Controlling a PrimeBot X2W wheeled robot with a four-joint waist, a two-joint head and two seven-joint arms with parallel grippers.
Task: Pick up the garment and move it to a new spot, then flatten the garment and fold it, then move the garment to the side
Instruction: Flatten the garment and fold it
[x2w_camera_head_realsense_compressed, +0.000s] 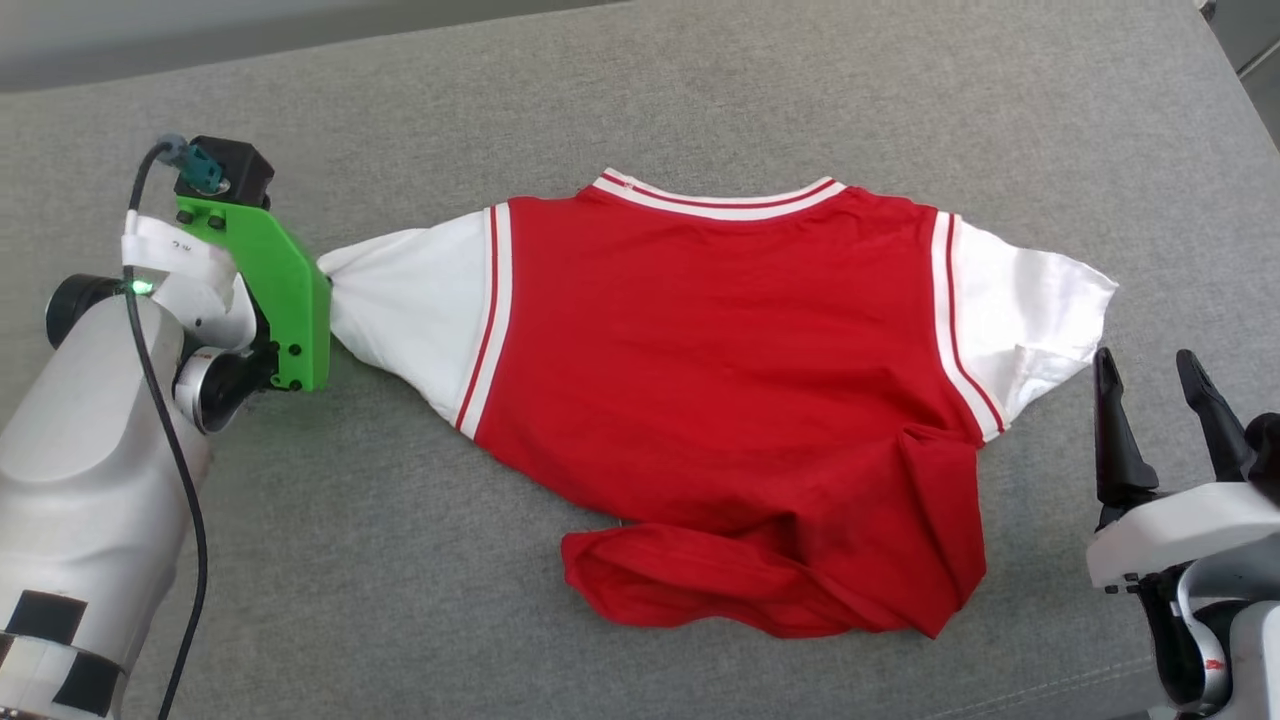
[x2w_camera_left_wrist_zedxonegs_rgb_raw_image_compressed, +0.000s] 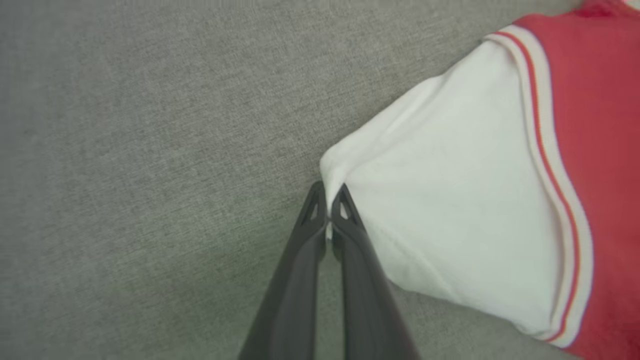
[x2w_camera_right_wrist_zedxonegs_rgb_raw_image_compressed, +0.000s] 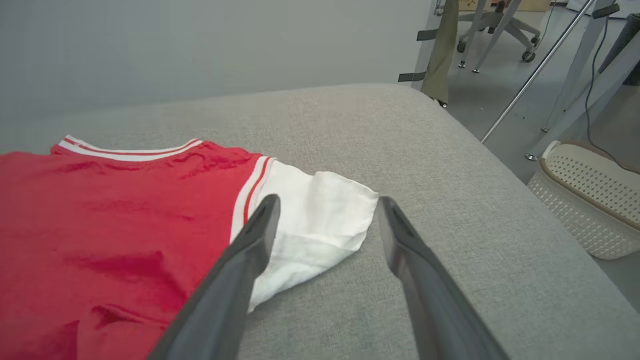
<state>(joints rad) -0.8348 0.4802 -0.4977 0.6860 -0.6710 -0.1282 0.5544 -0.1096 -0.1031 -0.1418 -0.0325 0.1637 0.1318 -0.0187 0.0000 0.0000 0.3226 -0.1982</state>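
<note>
The garment (x2w_camera_head_realsense_compressed: 720, 400) is lying spread on the middle of the grey cushion (x2w_camera_head_realsense_compressed: 700, 90), with its hem bunching toward the near edge. The left gripper (x2w_camera_left_wrist_zedxonegs_rgb_raw_image_compressed: 328, 192) is pinching the tip of the white sleeve (x2w_camera_head_realsense_compressed: 400, 300) on the left side, with its jaws closed on the cloth. The right gripper (x2w_camera_head_realsense_compressed: 1146, 356) is standing wide open just beside the other sleeve (x2w_camera_head_realsense_compressed: 1030, 300), near the right edge.

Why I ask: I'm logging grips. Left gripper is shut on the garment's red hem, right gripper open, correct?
Not the hem: the left gripper is shut on the white sleeve of the garment, per the left wrist view. The right gripper is open.
</note>
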